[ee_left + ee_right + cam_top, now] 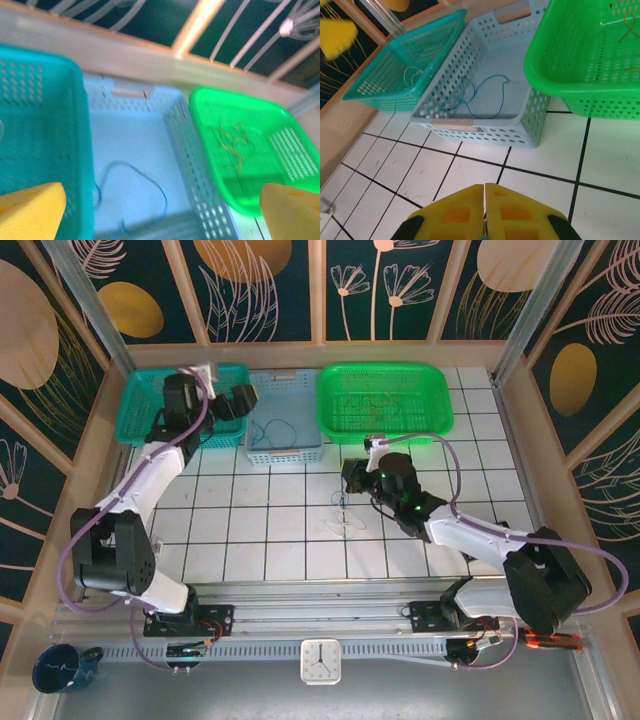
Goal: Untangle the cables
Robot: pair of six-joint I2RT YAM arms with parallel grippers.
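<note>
Overhead, we see the left arm (160, 465) stretched toward the upper left of the frame. Its wrist is above the seam between the teal basket (137, 415) and the pale blue basket (285, 452). The left fingers (35, 210) stand wide apart in the bottom corners of their wrist view. The right arm (460, 535) bends in to mid-frame over the bench (290, 550), and the right fingers (460, 215) are pressed together; we cannot tell whether they pinch anything. A whitish cable (343, 524) lies on the tiles just below them in the overhead frame. A blue cable (480, 92) sits in the pale blue basket, and a yellowish cable (235, 147) in the green basket (272, 120).
</note>
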